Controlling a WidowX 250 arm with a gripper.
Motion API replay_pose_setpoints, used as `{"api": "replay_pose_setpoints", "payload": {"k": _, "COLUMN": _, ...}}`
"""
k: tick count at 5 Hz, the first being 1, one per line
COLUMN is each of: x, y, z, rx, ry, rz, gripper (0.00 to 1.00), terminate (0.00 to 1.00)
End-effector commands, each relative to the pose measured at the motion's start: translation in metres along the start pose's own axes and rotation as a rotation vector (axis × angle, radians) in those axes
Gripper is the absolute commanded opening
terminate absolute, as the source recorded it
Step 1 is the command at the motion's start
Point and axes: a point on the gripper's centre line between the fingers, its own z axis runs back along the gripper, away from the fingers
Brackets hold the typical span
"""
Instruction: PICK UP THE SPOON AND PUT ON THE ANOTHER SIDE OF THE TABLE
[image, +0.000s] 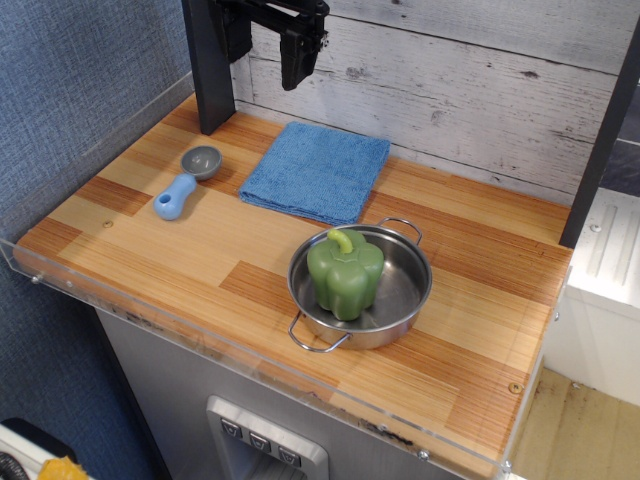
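You are looking down at the table, a rectangular countertop of striped light and reddish-brown wood planks with a clear acrylic edge along its front and sides. Behind it runs a wall of whitewashed, weathered boards, and to the left a blue-grey textured panel.

Your spoon lies flat on the wood near the table's left rear corner. It is a small, stubby toy scoop: a round grey bowl, open side up, joined to a short, bulbous light-blue handle. The bowl points toward the back wall and the handle angles down toward the front-left edge. It sits just beside the left edge of a folded blue cloth, close but not touching it, and nothing rests on or against it.

Well apart from the spoon, toward the front right, stands a steel two-handled pot with a green bell pepper upright inside it.

The gripper hangs from the top of the frame above the rear of the table, black and partly cut off by the picture's edge, beside a dark vertical post. It is well above the spoon and holds nothing. You can tell from this view that its fingers are spread, since the pale wall shows between them.
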Motion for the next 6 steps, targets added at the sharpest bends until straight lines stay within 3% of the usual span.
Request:
{"api": "replay_pose_setpoints", "payload": {"k": 1, "x": 0.0, "y": 0.0, "z": 0.0, "rx": 0.0, "ry": 0.0, "rz": 0.0, "gripper": 1.0, "terminate": 0.0}}
{"api": "replay_pose_setpoints", "payload": {"k": 2, "x": -0.012, "y": -0.004, "z": -0.001, "rx": -0.077, "ry": -0.016, "rz": -0.015, "gripper": 1.0, "terminate": 0.0}}
{"api": "replay_pose_setpoints", "payload": {"k": 3, "x": -0.031, "y": -0.025, "z": -0.011, "rx": -0.129, "ry": 0.027, "rz": -0.047, "gripper": 1.0, "terminate": 0.0}}
{"api": "replay_pose_setpoints", "payload": {"k": 6, "x": -0.077, "y": 0.04, "z": -0.051, "rx": -0.128, "ry": 0.156, "rz": 0.186, "gripper": 1.0, "terminate": 0.0}}
